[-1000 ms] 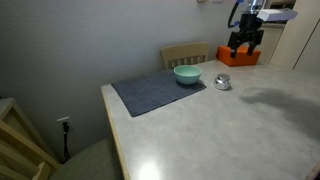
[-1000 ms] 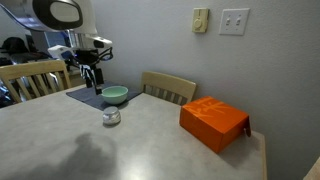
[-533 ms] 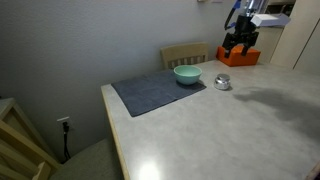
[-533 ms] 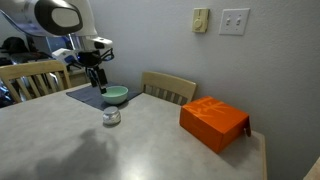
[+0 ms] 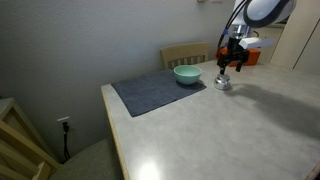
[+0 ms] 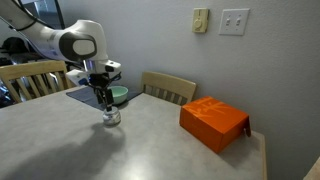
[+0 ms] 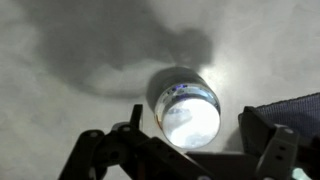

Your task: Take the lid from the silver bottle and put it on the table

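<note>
The small shiny silver bottle stands on the pale table next to the teal bowl. It also shows in the other exterior view. Its round silver lid sits on top and fills the middle of the wrist view, bright with glare. My gripper is directly above the bottle, fingers open on either side of the lid and not touching it. In both exterior views the gripper hangs just over the bottle.
A teal bowl sits on a dark grey cloth mat beside the bottle. An orange box lies on the table farther off. A wooden chair stands behind the table against the wall.
My gripper has moved down to just above the silver bottle. The bottle, bowl and box have not moved.
</note>
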Controlling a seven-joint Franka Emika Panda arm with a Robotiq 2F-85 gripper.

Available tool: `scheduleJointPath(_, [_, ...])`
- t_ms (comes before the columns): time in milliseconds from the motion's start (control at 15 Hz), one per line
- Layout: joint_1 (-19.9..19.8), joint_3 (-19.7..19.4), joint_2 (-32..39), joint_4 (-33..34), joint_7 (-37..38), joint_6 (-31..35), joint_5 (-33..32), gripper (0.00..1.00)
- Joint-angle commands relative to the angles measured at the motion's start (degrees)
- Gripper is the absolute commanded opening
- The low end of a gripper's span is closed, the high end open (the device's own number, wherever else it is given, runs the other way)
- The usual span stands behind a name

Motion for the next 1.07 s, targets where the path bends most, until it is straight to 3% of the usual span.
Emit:
scheduleJointPath(0, [1.74, -1.31, 4.89, 6.37, -0.61, -1.77, -0.12, 1.0])
scheduleJointPath(333, [2.69, -2.02, 7.57, 10.38, 0.35, -3.01, 0.3, 1.0])
scheduleJointPath(733, [3.86, -4.88, 6.92, 9.27, 4.16, -3.06, -0.07, 1.0])
scheduleJointPath(1000, [-0.37, -0.84, 8.36, 11.11, -3.25, -4.03, 5.86, 1.0])
